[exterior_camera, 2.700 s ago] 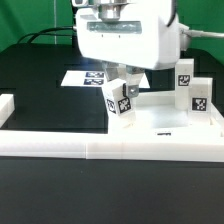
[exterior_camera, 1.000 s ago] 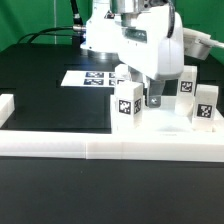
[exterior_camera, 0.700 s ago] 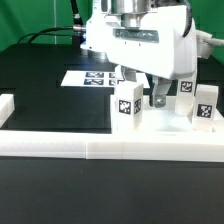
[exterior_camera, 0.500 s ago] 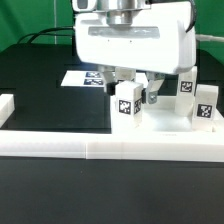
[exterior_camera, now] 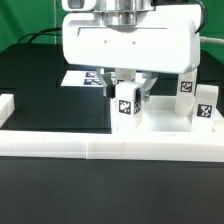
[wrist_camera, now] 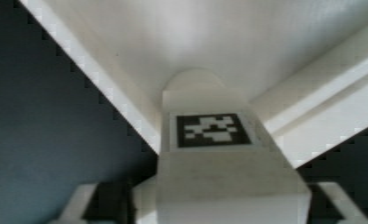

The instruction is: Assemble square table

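Note:
The square table's thick white top (exterior_camera: pixel 165 127) lies flat at the exterior view's right. A short white tagged leg (exterior_camera: pixel 125 103) stands upright on its near left corner. My gripper (exterior_camera: pixel 128 93) hangs straight over that leg, one finger on each side of it. In the wrist view the leg (wrist_camera: pixel 211 130) fills the space between the fingers (wrist_camera: pixel 80 205), with a thin dark gap still showing on both sides, so the jaws stand open around it. Two more tagged legs (exterior_camera: pixel 186 86) (exterior_camera: pixel 205 106) stand on the top's far right.
A long low white border wall (exterior_camera: pixel 100 147) runs along the front, with a short piece (exterior_camera: pixel 5 106) at the exterior view's left. The marker board (exterior_camera: pixel 80 77) lies on the black table behind the gripper. Cables trail at the back left.
The gripper has turned square to the camera but stayed almost in place over the near left leg. Its jaws have widened around that leg.

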